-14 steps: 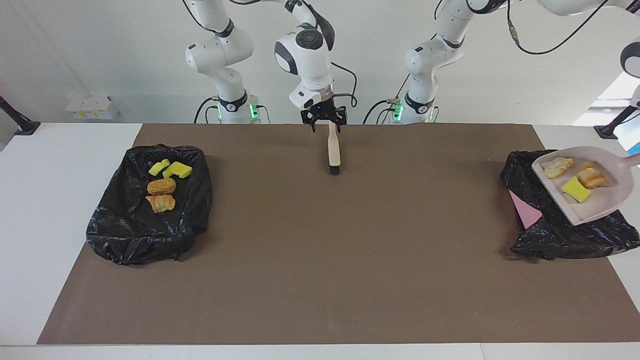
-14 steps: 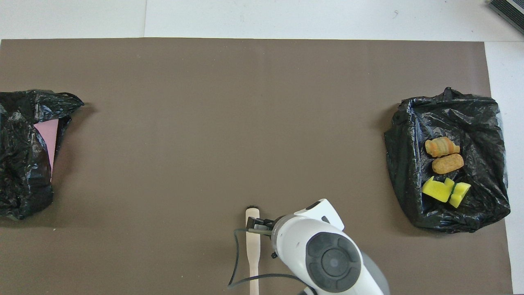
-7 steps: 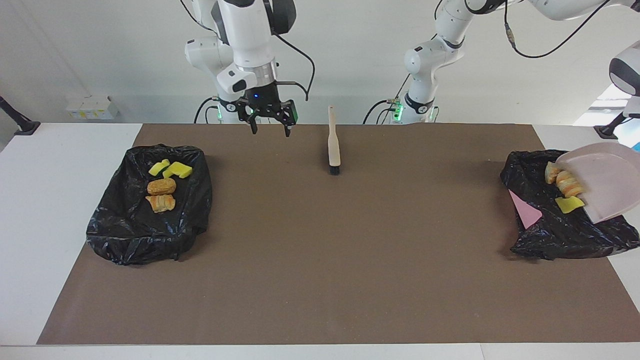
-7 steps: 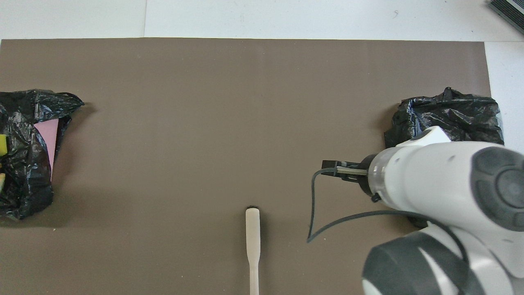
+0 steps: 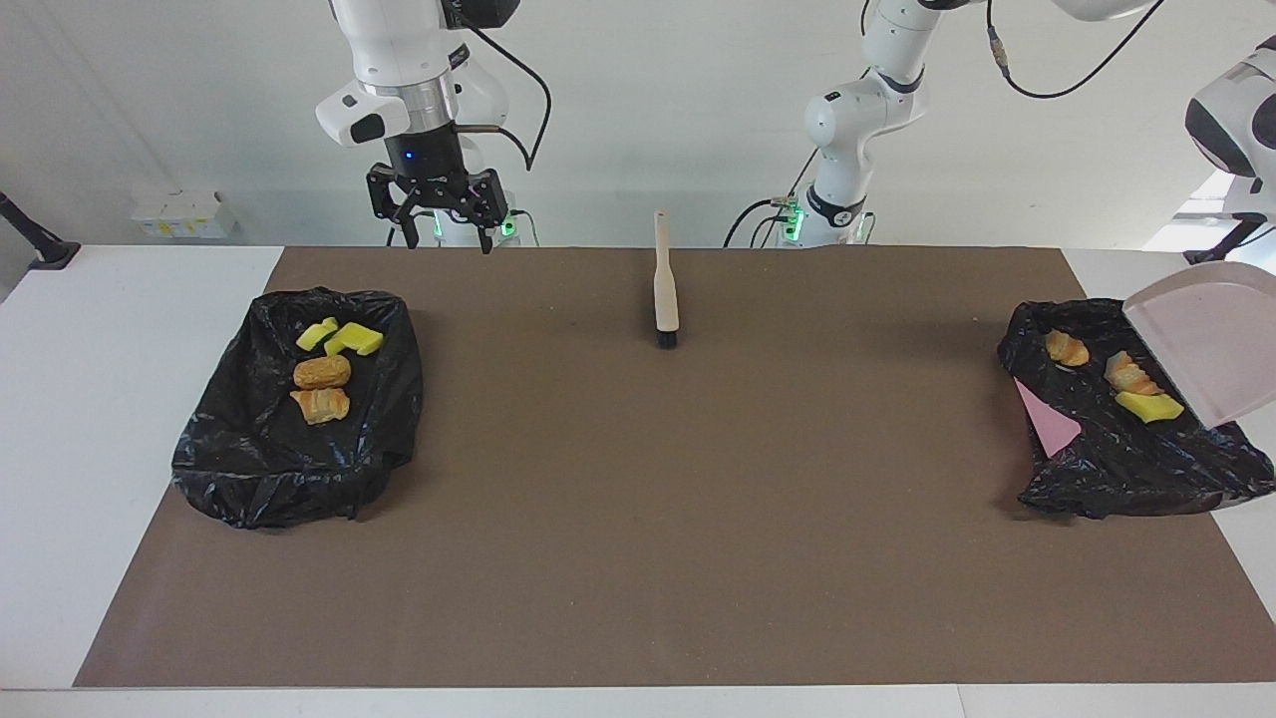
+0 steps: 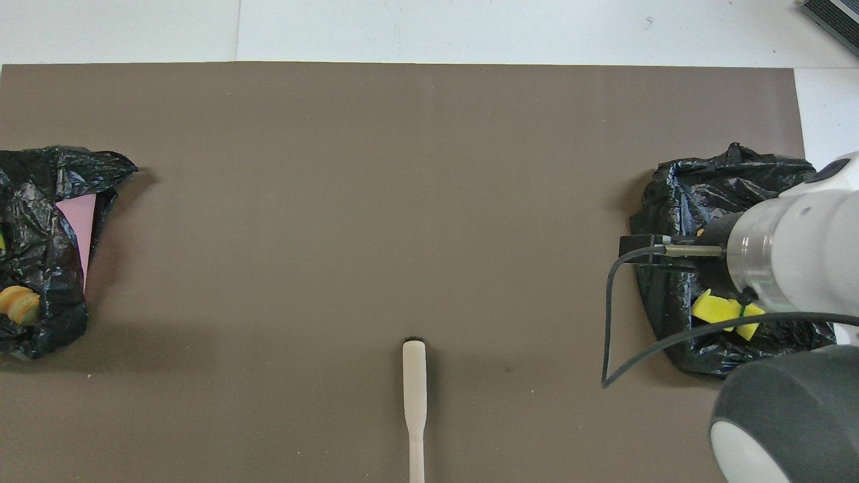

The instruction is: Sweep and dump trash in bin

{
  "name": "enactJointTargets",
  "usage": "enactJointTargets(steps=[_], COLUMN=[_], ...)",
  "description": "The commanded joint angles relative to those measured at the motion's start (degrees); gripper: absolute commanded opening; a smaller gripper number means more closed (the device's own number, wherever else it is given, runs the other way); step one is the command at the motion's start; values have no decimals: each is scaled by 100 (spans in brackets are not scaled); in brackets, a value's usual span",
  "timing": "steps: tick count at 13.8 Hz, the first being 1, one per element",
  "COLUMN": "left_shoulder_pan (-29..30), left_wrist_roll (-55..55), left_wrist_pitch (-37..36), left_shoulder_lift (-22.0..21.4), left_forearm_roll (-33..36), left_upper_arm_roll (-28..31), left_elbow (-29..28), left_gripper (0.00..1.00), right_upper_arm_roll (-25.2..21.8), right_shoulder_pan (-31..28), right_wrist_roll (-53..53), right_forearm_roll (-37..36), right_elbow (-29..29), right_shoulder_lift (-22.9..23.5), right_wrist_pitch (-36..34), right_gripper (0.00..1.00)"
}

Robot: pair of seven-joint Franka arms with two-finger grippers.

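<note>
So the trash scraps are split up: two spongy yellow bits (image 5: 340, 337) and two crusty tan bread-like chunks (image 5: 321, 388) in the crinkly black plastic bin bag (image 5: 289, 469) at the right arm's end, three more scraps (image 5: 1126, 377) in the other glossy black bag (image 5: 1126, 469) at the left arm's end. The smooth beige plastic dustpan (image 5: 1201, 339) is tilted over that one; the left pincer holding it is out of frame, presumably clamped. The right pincer (image 5: 437, 231) hangs wide open, empty. The pale wooden brush (image 5: 664, 291) lies on the brown worktop (image 5: 638, 519).

Brush (image 6: 415, 396) lies on the brown mat (image 6: 376, 201), handle toward the robots. 2 black bags: one (image 6: 40, 248) at the left arm's end holds a tan chunk (image 6: 19, 305); the other (image 6: 698, 201) shows yellow sponge bits (image 6: 718, 310) under the right arm (image 6: 798, 261).
</note>
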Motion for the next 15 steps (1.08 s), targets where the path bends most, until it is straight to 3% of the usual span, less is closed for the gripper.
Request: enactJointTargets(steps=[1,8,11,15], left_shoulder_pan=[-641,-1836,-2390,-3041], left_wrist_roll=[-649,-3740,-5498,-8090], left_wrist_pitch=[-852,-2726,-3008,-2782], left_shoulder_lift=[-354,-477,-503,-512], left_forearm_roll=[-12,-1900,-2770,-4421], left_upper_arm_roll=[31,4,4,4], left_elbow=[-224,-224,-224,-233], left_gripper=[0,0,0,0], right_upper_arm_roll=[100,92,65,-618], right_shoulder_pan=[-228,-246,-246,262], right_wrist_roll=[-190,-190,-207,-522], right_forearm_roll=[-153,-162,-197,-302], right_elbow=[406,546,1020,1285], right_shoulder_lift=[236,262,543,736], right_wrist_pitch=[-314,-454,-770,-1069], right_gripper=[100,100,100,100])
